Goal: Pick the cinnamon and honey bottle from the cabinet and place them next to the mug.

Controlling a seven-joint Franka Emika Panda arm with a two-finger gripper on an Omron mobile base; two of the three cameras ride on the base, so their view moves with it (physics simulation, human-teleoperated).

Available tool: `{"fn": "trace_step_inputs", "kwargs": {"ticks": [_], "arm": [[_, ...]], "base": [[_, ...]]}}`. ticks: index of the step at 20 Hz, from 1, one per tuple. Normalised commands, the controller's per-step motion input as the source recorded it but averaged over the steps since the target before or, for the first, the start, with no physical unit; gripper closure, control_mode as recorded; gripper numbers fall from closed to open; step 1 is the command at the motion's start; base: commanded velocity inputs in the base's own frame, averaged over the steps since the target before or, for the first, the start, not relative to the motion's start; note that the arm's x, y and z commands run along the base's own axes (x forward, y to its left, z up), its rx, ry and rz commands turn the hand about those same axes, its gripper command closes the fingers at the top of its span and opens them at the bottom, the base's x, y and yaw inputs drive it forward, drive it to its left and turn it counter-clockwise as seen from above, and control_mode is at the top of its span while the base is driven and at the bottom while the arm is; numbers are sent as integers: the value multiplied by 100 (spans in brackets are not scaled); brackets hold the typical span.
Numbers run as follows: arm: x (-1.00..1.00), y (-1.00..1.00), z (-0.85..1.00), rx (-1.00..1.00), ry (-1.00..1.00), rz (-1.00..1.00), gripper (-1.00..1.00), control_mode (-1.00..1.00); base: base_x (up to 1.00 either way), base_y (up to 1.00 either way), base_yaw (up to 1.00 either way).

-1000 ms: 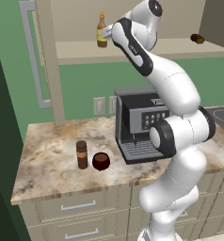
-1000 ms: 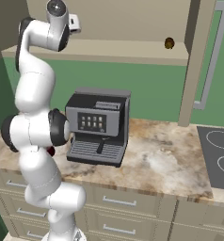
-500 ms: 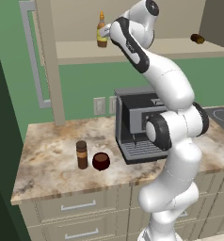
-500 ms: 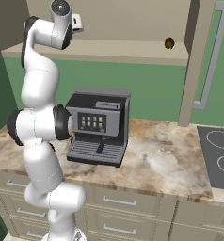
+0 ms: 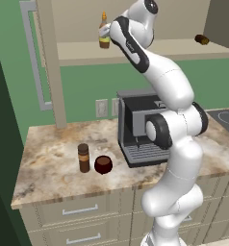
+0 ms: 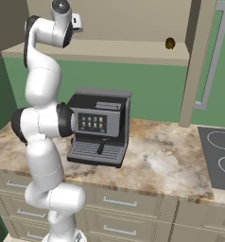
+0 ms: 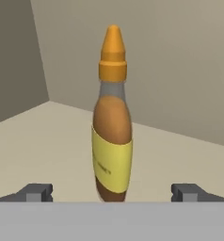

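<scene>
The honey bottle (image 7: 112,127) is seen upright on the shelf board (image 5: 150,50) of the cabinet (image 5: 49,62), centred betw. the two finger tips in the hand view; the end effector (image 7: 112,193) is spread wide w/ nothing gripped, a clear gap left on each side of the bottle. In the left base view the bottle (image 5: 104,34) is found at the shelf's front left, w/ the wrist right beside it. The cinnamon (image 5: 83,158) is already stood on the bench (image 5: 49,168), just beside the mug (image 5: 103,165), so approx. half the task is judged done; the step in hand is judged to be the grasp of the honey bottle. Risks from here: the bottle is tall, slim and narrow at the neck, so it could be tipped or pushed back into the cabinet if one finger is brought in contact before the other, or if the approach is carried too far fwd. A grip closed too high, at the neck, would probably slip; the labelled body is the safer spot. On the way out, the bottle's base could be caught on the shelf edge if not lifted first. At placement, the cinnamon or mug could be knocked over if the bottle is lowered too close to them. A small dark object (image 5: 201,39) lies far along the shelf, well apart, and is not expected to interfere.
</scene>
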Motion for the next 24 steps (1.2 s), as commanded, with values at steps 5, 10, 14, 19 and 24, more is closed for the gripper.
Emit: {"fn": "trace_step_inputs", "kwargs": {"ticks": [5, 10, 14, 19, 24], "arm": [[12, 1, -12, 0, 3, 0, -100, -100], [18, 7, -4, 0, 2, 0, -100, -100], [22, 8, 0, 0, 3, 0, -100, -100], [17, 3, 0, 0, 3, 0, -100, -100], [20, 6, 0, 0, 3, 0, -100, -100]], "base": [[0, 0, 0], [0, 0, 0], [0, 0, 0], [0, 0, 0], [0, 0, 0]]}}
